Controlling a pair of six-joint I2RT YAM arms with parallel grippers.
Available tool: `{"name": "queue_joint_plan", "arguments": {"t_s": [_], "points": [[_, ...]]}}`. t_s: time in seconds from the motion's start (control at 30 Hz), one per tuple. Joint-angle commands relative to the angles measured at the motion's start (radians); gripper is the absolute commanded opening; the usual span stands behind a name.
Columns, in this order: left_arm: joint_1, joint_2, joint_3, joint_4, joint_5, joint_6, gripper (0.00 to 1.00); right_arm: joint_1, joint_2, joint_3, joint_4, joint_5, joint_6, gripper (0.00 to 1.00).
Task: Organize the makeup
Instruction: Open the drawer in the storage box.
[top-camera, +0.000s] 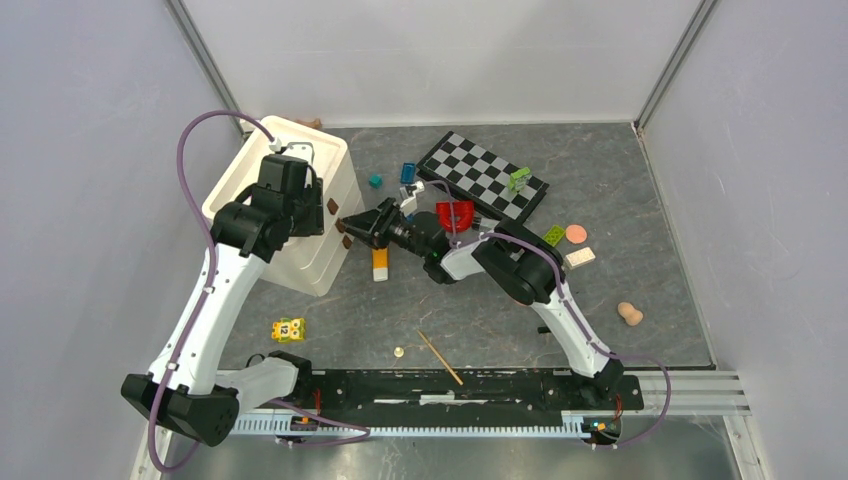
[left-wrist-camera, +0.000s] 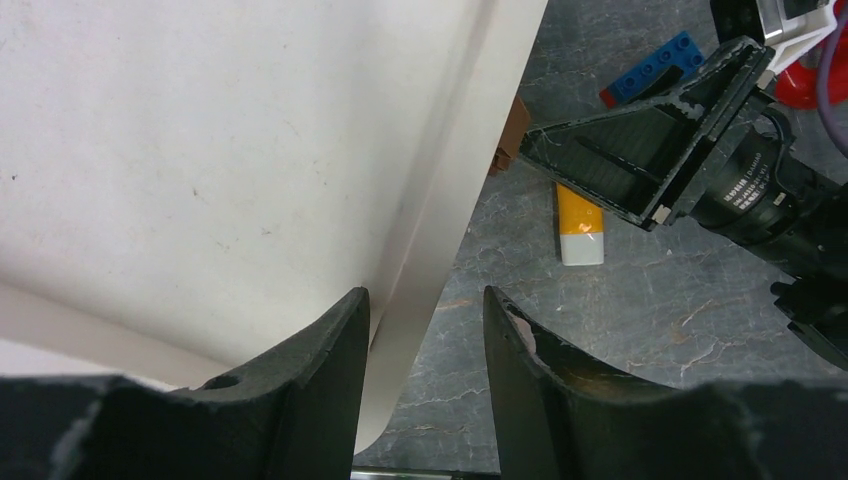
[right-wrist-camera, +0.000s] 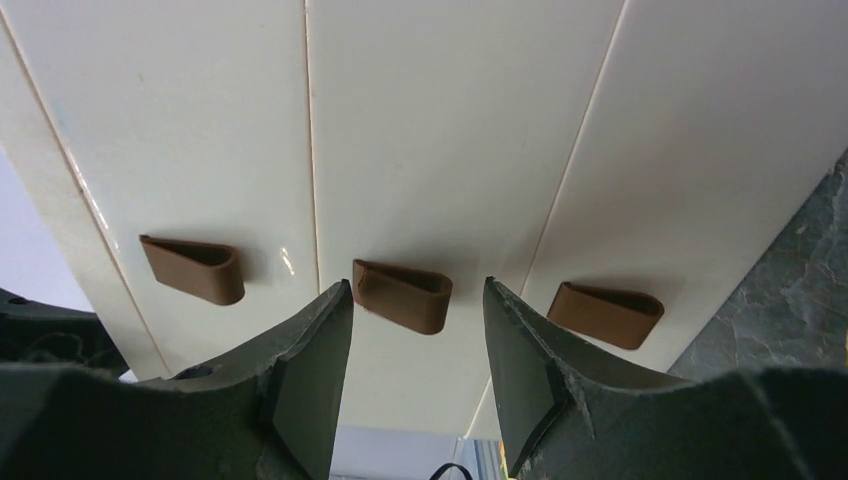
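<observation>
Starting at the near edge, a black metal rail (top-camera: 430, 385) borders the dark, stone-veined table (top-camera: 480, 320); pale matte walls (top-camera: 450, 50) box it in. Mid-table, the smooth orange tube with white cap (top-camera: 380, 263) lies near the glossy cream three-drawer box (top-camera: 310, 265). The right gripper (right-wrist-camera: 418, 284) has its jaws apart astride the middle brown loop handle (right-wrist-camera: 400, 297), unclamped. The left gripper (left-wrist-camera: 425, 300), jaws also apart, straddles the box's rounded top edge.
</observation>
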Motion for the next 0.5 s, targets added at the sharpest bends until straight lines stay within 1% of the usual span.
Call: {"name": "queue_joint_plan", "arguments": {"t_s": [0.0, 0.13, 0.3, 0.37, 0.43, 0.47], "points": [[0.004, -0.007, -0.015, -0.024, 0.037, 0.007, 0.53, 0.011, 0.046, 0.086, 0.016, -0.005, 0.01, 0.57], [0.004, -0.005, -0.016, -0.023, 0.037, 0.007, 0.53, 0.016, 0.061, 0.114, 0.027, -0.006, 0.022, 0.53], [0.004, -0.005, -0.017, -0.023, 0.035, 0.007, 0.53, 0.017, 0.053, 0.083, 0.081, 0.007, 0.033, 0.37], [0.004, -0.007, -0.019, -0.022, 0.031, 0.007, 0.53, 0.016, 0.043, 0.063, 0.1, 0.007, 0.03, 0.26], [0.004, -0.008, -0.021, -0.023, 0.024, 0.007, 0.54, 0.015, 0.026, 0.036, 0.117, 0.01, 0.022, 0.11], [0.004, -0.009, -0.022, -0.023, 0.018, 0.007, 0.54, 0.014, 0.016, 0.022, 0.124, 0.01, 0.013, 0.06]]}}
